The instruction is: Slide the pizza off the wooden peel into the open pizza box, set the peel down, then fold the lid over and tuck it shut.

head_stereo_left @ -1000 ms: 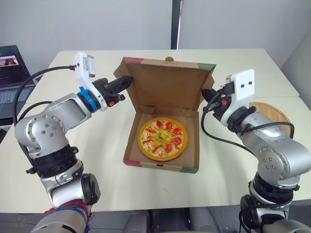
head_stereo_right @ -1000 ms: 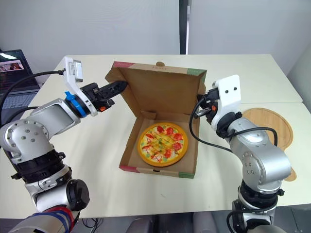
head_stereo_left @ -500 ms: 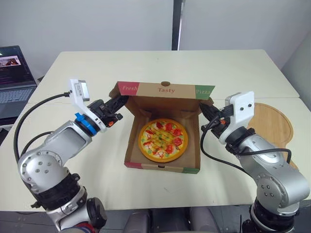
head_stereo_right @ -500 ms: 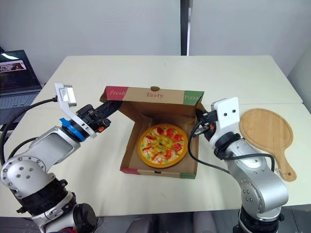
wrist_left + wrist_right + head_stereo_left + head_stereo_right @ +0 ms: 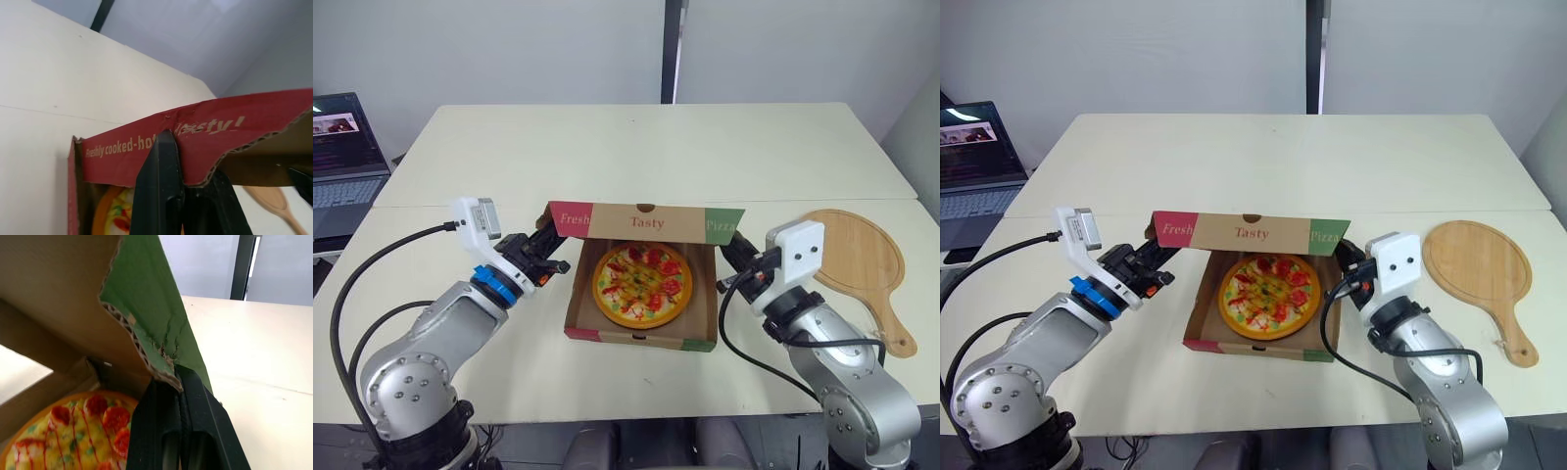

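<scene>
The pizza (image 5: 641, 282) is seen lying flat in the pizza box (image 5: 641, 339), so the slide-off is judged done. The peel (image 5: 855, 257) is set down on the tabletop (image 5: 636, 147), well apart from the box on the robot's right, so that step is also judged done. The lid (image 5: 646, 221) is being folded: it is held partway down over the back half of the box, its printed front flap facing the camera, with the front of the pizza uncovered. Closing and tucking are left. The lid's left corner is pinched by the left gripper (image 5: 558, 258), the cardboard edge clamped between its fingers (image 5: 159, 181) in the left wrist view. The green right corner is clamped the same way by the right gripper (image 5: 732, 257), fingers (image 5: 156, 431) clenched on the flap. Against a second ago, the lid is brought down from upright to a partway slant, both arms are lowered and drawn toward the robot, and the grips are kept. The pizza, box base and peel are unchanged. A laptop (image 5: 342, 147) is noted off the tabletop's left.
</scene>
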